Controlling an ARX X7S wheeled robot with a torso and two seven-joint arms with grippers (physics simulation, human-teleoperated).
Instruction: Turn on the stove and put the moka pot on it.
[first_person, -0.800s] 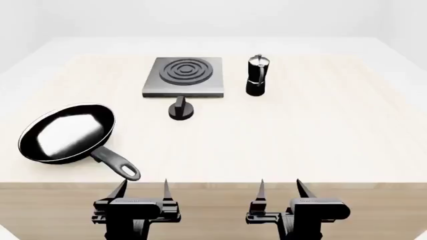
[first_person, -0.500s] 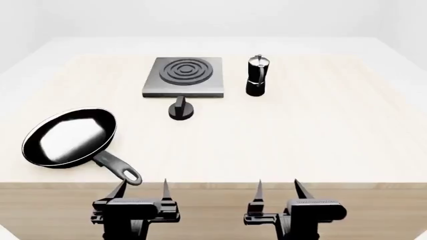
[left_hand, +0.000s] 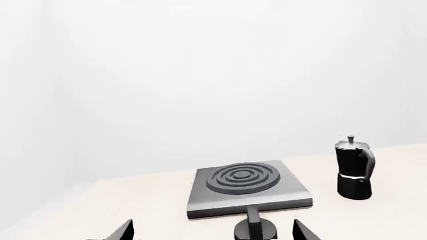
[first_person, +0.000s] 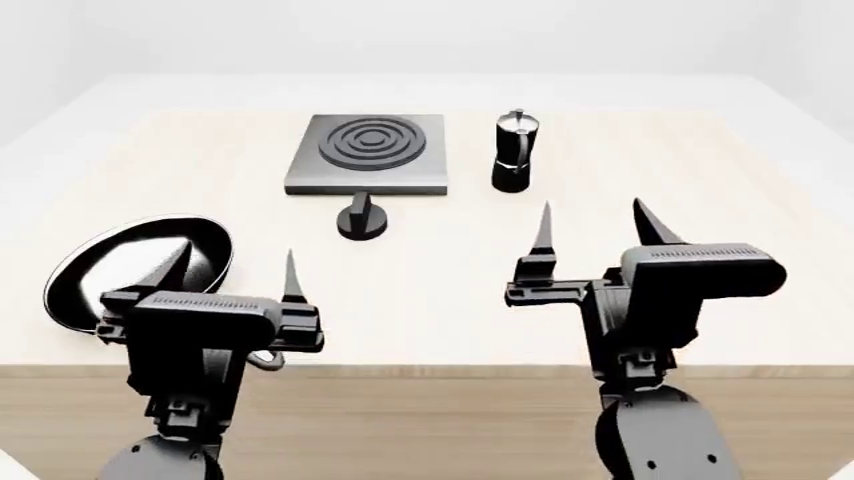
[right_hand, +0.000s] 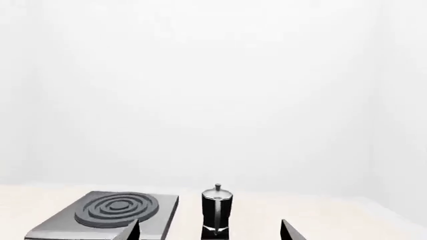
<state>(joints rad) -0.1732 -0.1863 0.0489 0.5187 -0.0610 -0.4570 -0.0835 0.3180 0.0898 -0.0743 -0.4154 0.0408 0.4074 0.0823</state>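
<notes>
your moka pot (first_person: 514, 152) stands upright on the table (first_person: 694, 200) just beside the stove (first_person: 368, 154), on its right side toward the far edge, apart from it with a sliver of tabletop between; the knob (first_person: 362, 217) sits alone just in front of the stove's near edge, and the frying pan (first_person: 94, 275) lies well off to your left, partly hidden behind the left arm. both claws hang over the near part of the table with nothing in them: the left gripper (first_person: 230, 270) has its fingers spread wide, and the right gripper (first_person: 597, 225) is spread the same way, already roughly in line with the pot. treat the pot as a rigid, fairly light metal thing, tall and narrow, so it will likely tip if you nudge it high up. its lid (right_hand: 217, 192) looks polished and the faceted black body glossy, so expect it to be slippery; the narrow waist is probably your best hold, since the flare above and below should stop it sliding through the fingers. the side handle (left_hand: 367, 161) is thin and would let the pot swing, so i'd avoid it. come in level with the right claw and close across flat facets. the knob is small and stiff with a raised bar across it; pinch that bar with the left claw to turn it
</notes>
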